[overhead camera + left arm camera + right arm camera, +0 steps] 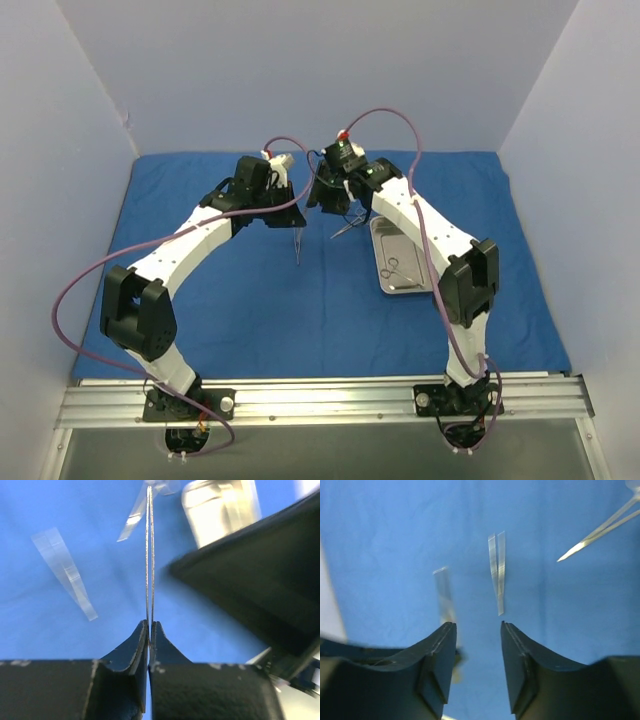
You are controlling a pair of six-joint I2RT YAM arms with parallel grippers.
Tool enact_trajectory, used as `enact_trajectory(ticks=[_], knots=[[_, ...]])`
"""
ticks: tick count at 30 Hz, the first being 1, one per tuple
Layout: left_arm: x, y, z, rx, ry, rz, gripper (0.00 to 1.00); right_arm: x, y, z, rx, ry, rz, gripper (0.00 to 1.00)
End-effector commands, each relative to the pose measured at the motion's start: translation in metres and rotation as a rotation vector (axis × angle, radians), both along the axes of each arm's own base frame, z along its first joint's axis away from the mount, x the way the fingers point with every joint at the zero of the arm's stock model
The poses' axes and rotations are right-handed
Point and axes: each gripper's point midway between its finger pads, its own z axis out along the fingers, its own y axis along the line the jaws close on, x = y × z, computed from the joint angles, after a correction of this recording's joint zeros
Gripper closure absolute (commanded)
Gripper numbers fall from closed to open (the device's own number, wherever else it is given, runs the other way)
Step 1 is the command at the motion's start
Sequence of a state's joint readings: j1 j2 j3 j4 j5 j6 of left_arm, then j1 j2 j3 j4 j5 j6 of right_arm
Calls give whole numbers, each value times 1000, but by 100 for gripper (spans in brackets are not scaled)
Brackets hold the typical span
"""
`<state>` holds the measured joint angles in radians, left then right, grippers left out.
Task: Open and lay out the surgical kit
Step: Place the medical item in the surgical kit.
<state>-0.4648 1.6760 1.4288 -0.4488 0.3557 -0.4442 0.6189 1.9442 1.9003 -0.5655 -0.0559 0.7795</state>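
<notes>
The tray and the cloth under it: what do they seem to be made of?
The tray looks like polished steel: it is silver and gives bright reflections. The drape looks like matte cloth: it is deep blue and shows no glare. Its weave is not visible, so a paper-like sheet is possible.

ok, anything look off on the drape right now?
Nothing damaged or spilled. Layout is just untidy: tweezers and a pointed instrument lie on the drape at unmatched angles, a ring-handled instrument sits in the steel tray, and the left gripper has its jaws shut on a thin instrument.
</notes>
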Motion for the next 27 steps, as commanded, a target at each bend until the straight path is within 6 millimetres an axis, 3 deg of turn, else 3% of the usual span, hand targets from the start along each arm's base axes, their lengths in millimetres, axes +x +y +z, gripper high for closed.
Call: enact_trajectory(ticks=[1,3,4,8,16,24,27], knots=[[14,52,-16,183,8,132,98,31,-46,10,-67,-14,-141,58],[18,65,-29,247,35,175,98,40,-57,-1,-115,6,-172,57],[20,67,-34,267,44,187,98,46,-58,6,-114,-9,-178,56],[29,81,-65,365,121,261,98,57,-67,-22,-159,62,-210,55],[42,75,-119,410,246,315,98,72,-78,-58,-159,163,-215,55],[44,75,-135,415,281,331,98,75,-88,-64,-184,170,-207,55],[41,75,-140,420,302,324,98,73,-82,-71,-160,190,-186,55]])
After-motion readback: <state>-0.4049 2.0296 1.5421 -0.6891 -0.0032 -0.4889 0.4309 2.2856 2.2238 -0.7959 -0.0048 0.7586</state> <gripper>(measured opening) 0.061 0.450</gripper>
